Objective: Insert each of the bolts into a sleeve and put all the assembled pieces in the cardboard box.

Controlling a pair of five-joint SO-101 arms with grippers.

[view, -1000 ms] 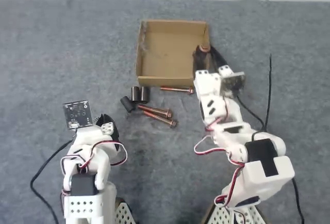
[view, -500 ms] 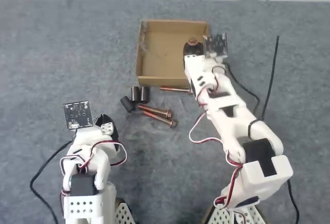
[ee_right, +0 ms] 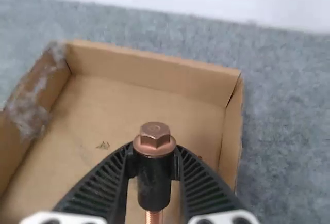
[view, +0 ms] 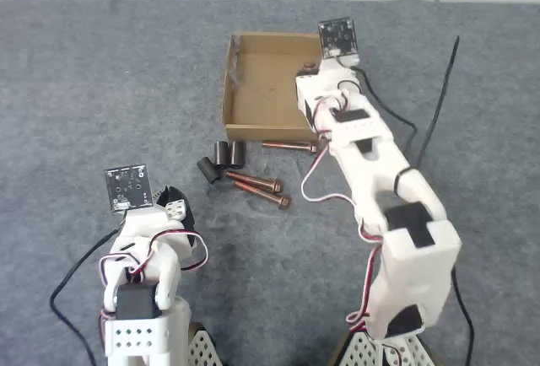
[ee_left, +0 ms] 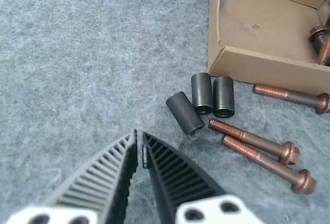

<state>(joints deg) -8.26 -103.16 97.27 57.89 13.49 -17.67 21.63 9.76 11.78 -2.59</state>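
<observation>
Grey carpet (view: 101, 79) carries the job. Your right gripper (ee_right: 153, 154) clamps a sleeved bolt (ee_right: 153, 182) above the box (ee_right: 154, 77). You look to be at the drop-off, so lower it and release inside. Your left gripper (ee_left: 139, 142) sits closed and empty near three sleeves (ee_left: 223, 96) and three bolts (ee_left: 255, 141).

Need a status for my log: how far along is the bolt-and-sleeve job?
Done: more than one assembled piece, bolt in sleeve. In hand: the right gripper holds one over the cardboard box. Remaining: three loose bolts and three empty sleeves lie on the mat beside the box, near the shut left gripper.
</observation>
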